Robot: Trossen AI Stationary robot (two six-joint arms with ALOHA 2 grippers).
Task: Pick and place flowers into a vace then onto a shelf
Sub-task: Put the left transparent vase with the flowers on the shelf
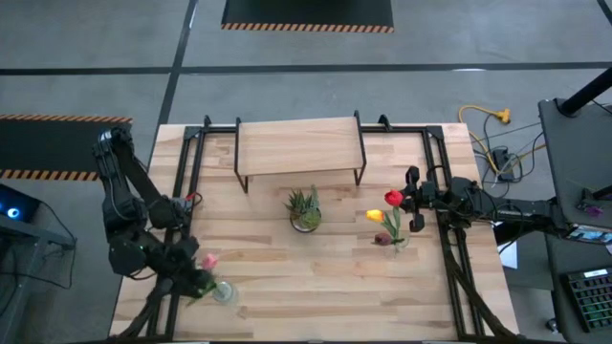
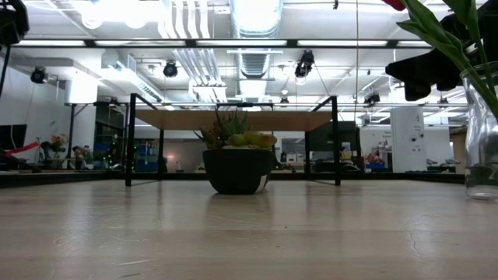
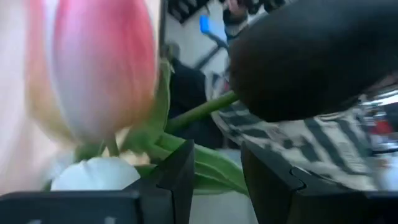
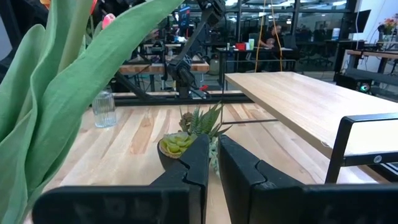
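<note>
Partly hidden, the left end effector (image 1: 196, 277) grips tulip stems (image 3: 199, 112).

The shelf (image 1: 299, 145) is standing at the far middle of the table (image 1: 287, 287). A potted plant (image 1: 304, 210) is sitting just in front of it. To the plant's right, flowers (image 1: 390, 218) are standing in a jar (image 1: 396, 239), with the right gripper (image 1: 413, 201) just beside them. At the near left corner, the left gripper (image 1: 196, 277) is holding flowers (image 1: 207, 260) beside a second jar (image 1: 225, 291).
</note>
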